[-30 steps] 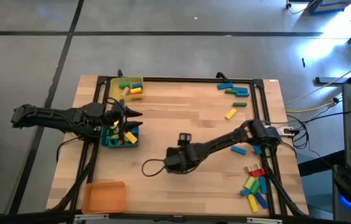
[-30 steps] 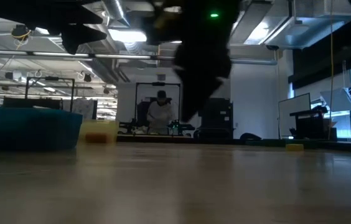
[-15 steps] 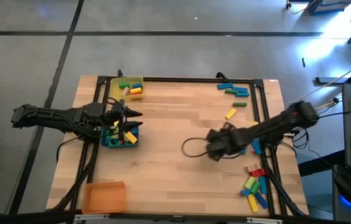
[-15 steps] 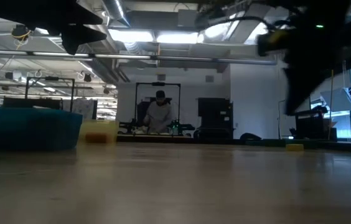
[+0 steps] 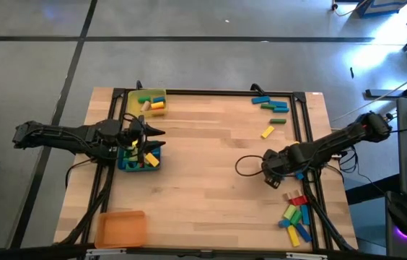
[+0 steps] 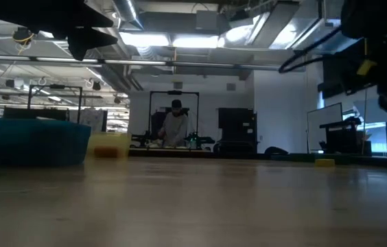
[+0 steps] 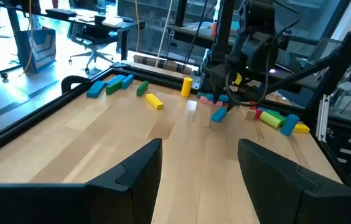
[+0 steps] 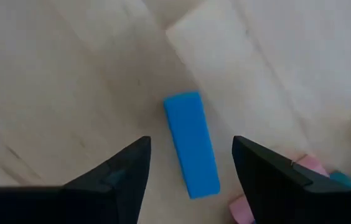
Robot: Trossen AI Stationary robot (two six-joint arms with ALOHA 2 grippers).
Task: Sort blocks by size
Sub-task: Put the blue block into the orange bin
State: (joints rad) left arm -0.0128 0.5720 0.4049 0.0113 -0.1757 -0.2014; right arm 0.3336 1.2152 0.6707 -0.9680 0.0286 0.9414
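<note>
A blue block (image 8: 191, 144) lies flat on the wooden table near its right edge. My right gripper (image 5: 271, 173) hangs over it, pointing down, open, one finger on either side of the block and above it. The left wrist view shows the same block (image 7: 218, 116) under that gripper. More blocks lie in a heap at the near right (image 5: 296, 217) and in a row at the far right (image 5: 272, 106); a yellow block (image 5: 268, 132) lies alone. My left gripper (image 5: 149, 136) waits open and empty over the blue tray (image 5: 126, 163).
A yellow tray (image 5: 162, 93) with several blocks stands at the far left and an orange tray (image 5: 120, 228) at the near left corner. Pink blocks (image 8: 306, 165) lie close to the blue block. A black frame rail (image 5: 307, 123) runs along the table's right side. A person (image 6: 175, 123) stands far behind the table.
My right gripper has swept from the table's middle toward its right edge, staying at about the same height and rolling about its own axis. It now hangs over the blue block. Its fingers have stayed open.
</note>
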